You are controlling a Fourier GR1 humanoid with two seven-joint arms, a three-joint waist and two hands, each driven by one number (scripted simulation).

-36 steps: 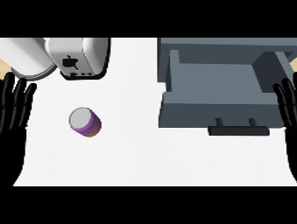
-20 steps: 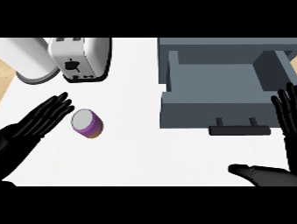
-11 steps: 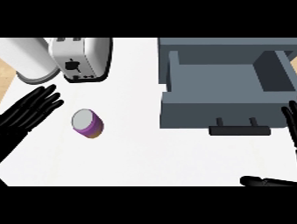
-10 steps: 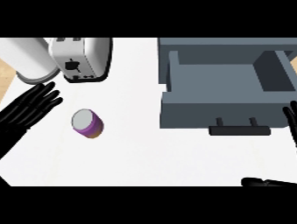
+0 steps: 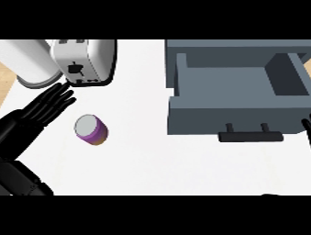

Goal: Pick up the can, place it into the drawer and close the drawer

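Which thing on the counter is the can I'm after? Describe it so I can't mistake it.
Start at the open grey drawer on the right, then move left across the white counter. The can lies below the toaster, just right of the left hand. It is the only small purple cylinder, with a pale grey top.

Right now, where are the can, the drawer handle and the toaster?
can (image 5: 89, 129), head view, on its grey top face.
drawer handle (image 5: 250, 137), head view, middle of the black bar.
toaster (image 5: 82, 62), head view, on its top.
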